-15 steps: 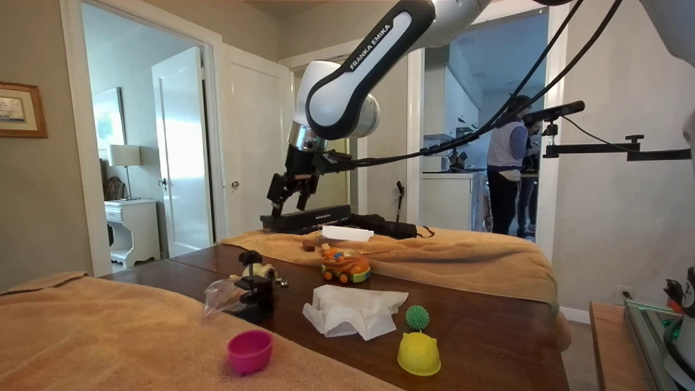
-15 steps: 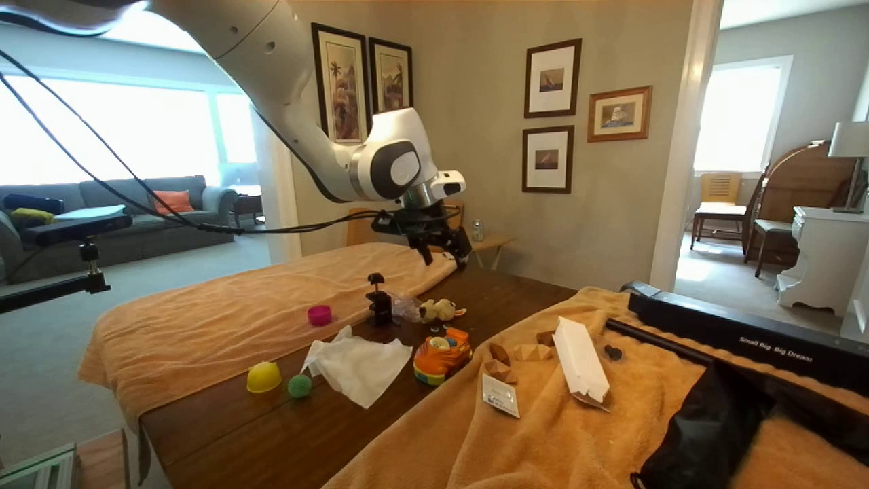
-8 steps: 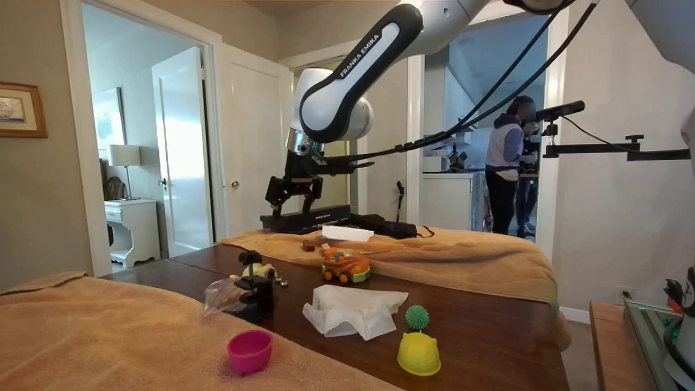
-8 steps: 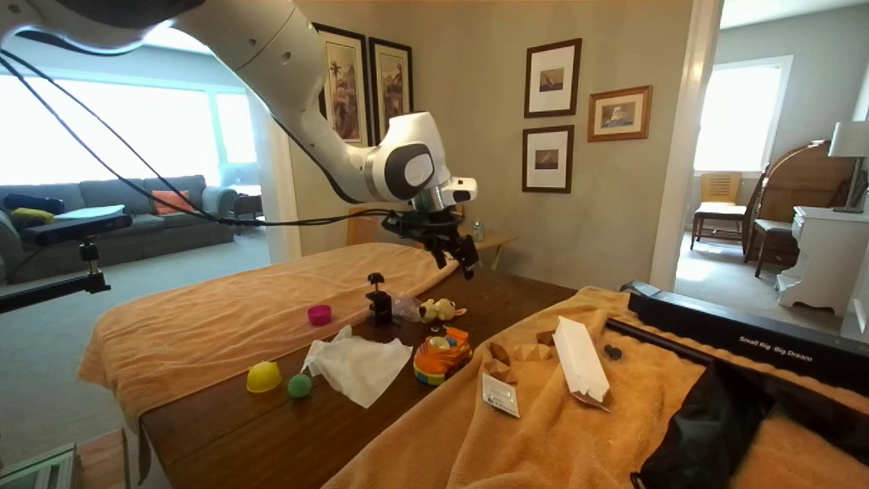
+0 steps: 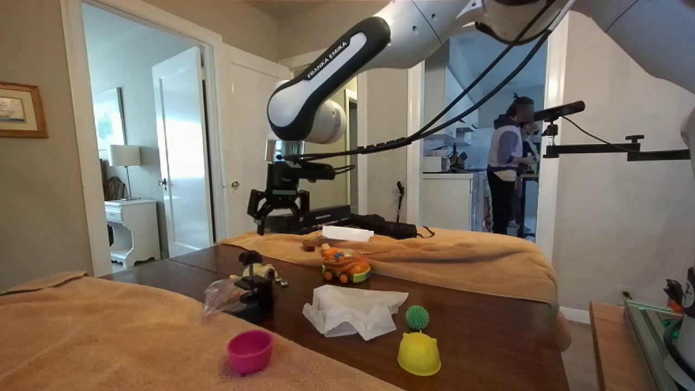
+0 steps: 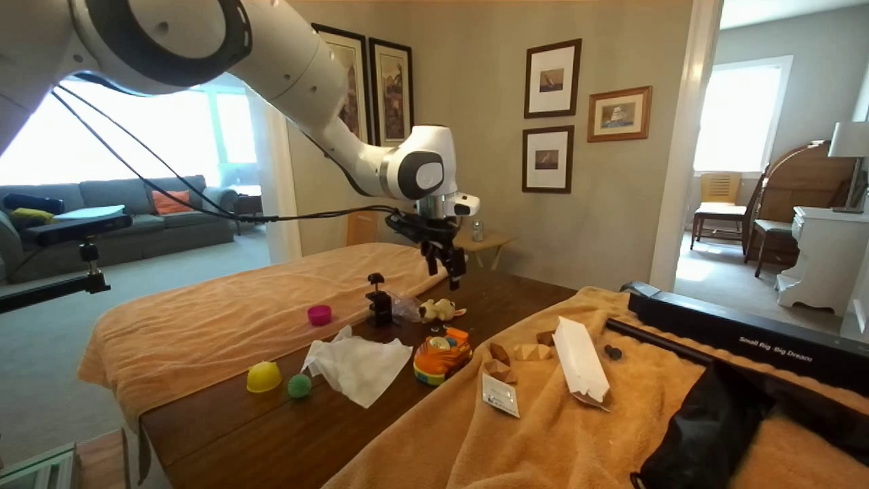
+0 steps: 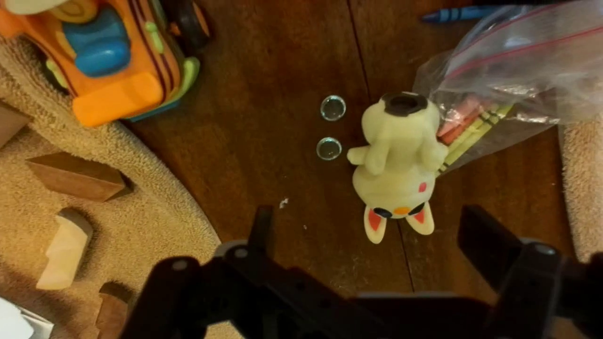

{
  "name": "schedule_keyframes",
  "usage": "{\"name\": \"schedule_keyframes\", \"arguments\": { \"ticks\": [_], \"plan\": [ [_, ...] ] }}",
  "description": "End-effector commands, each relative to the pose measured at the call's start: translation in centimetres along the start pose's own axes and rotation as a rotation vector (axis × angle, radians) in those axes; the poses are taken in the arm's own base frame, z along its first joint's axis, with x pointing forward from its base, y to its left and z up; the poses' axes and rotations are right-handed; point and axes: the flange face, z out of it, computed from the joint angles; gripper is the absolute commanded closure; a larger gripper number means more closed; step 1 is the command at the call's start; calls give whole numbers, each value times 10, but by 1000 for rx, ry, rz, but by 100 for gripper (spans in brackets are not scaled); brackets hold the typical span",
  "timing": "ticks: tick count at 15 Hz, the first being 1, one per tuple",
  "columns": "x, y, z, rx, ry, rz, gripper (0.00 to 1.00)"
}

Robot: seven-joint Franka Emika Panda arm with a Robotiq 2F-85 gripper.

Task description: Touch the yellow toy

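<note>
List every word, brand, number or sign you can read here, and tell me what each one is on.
"FRANKA EMIKA" on the robot arm, in an exterior view.
"Small Rig · Big Dream" on the long black box, in an exterior view.
Too small to read: the print on the small white packet.
No numbers or signs can be made out.
</note>
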Motion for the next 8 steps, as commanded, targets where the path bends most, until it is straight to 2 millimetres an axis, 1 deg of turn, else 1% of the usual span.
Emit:
{"name": "schedule_keyframes", "arguments": {
  "ticks": [1, 8],
  "plan": [
    [17, -22, 18, -7, -52, -8, 0],
    [24, -40, 50, -50, -98, -43, 0]
  ]
}}
